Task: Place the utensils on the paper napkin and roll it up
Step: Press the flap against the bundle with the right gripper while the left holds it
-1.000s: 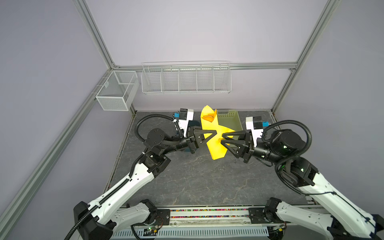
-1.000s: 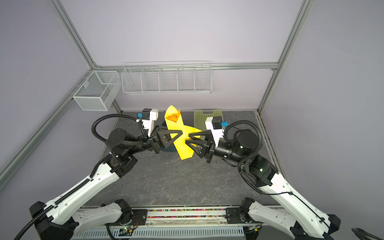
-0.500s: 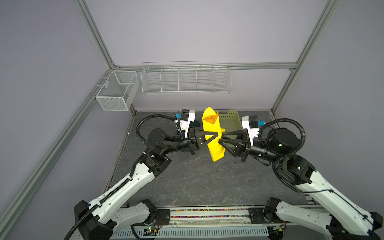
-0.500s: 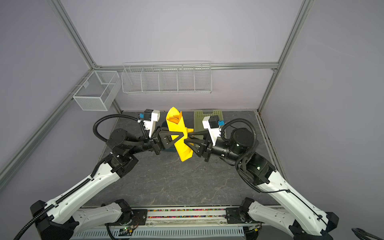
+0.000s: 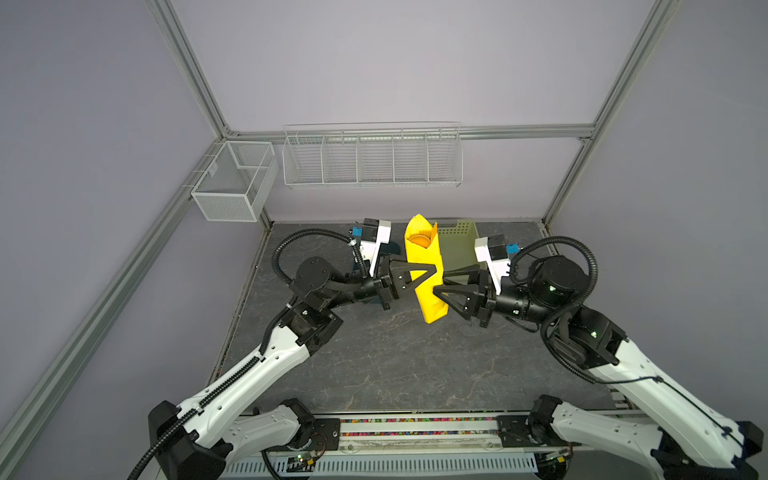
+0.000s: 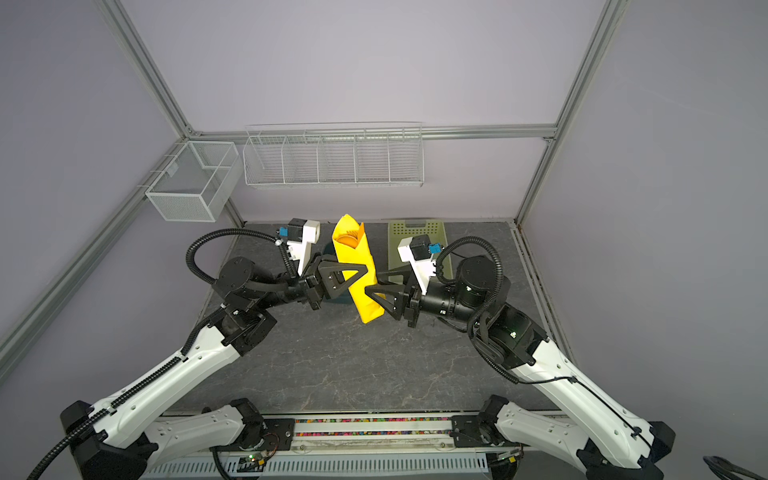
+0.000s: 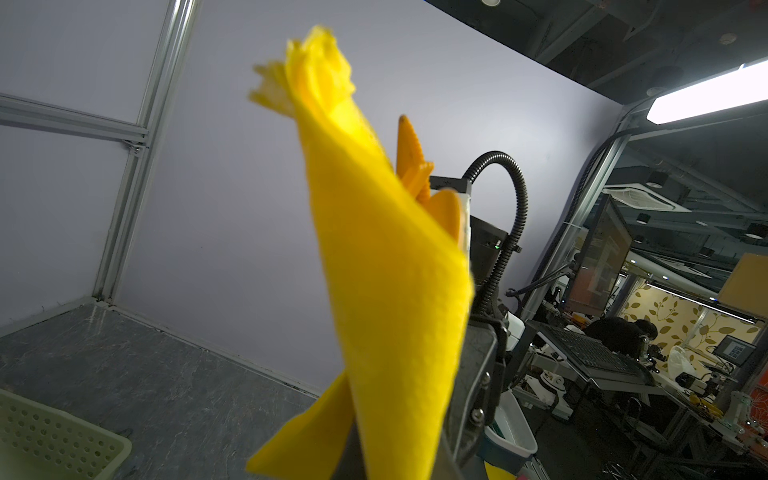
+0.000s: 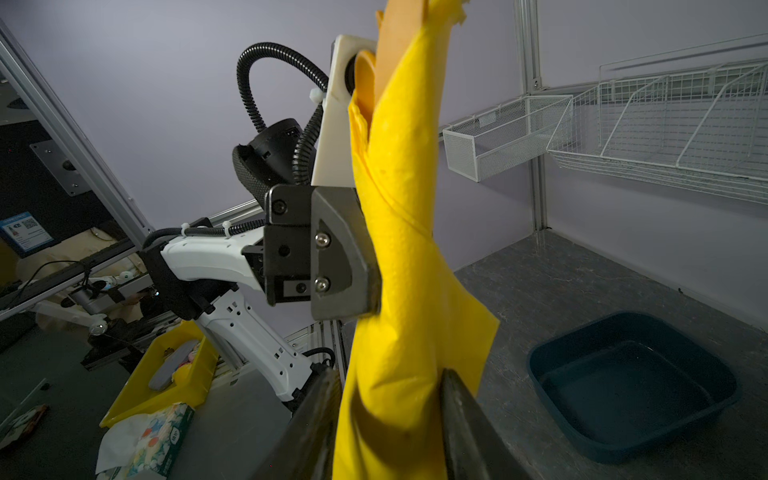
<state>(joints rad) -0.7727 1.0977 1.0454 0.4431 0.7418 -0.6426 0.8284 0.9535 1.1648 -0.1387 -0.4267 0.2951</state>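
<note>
The paper napkin (image 5: 422, 253) (image 6: 353, 253) is rolled into a yellow tube and stands upright in the air above the table's back middle. Orange utensils (image 5: 419, 240) (image 6: 349, 240) poke out of its upper end; their handles are hidden inside. My left gripper (image 5: 434, 272) (image 7: 399, 449) is shut on the roll's middle from the left. My right gripper (image 5: 438, 282) (image 8: 390, 415) is open. Its fingers (image 8: 316, 419) stand close on either side of the roll's lower part. A loose napkin corner (image 8: 473, 332) sticks out beside it.
A pale green perforated basket (image 5: 457, 237) (image 7: 50, 440) stands at the back, right of the roll. A dark blue tray (image 8: 631, 386) (image 6: 328, 249) lies behind my left gripper. White wire baskets (image 5: 372, 158) (image 5: 232, 187) hang on the back and left walls.
The right gripper moved left, carrying the napkin's outstretched flap against the roll, and now straddles its lower part. The roll stands about as upright as before. My left gripper kept its hold.
</note>
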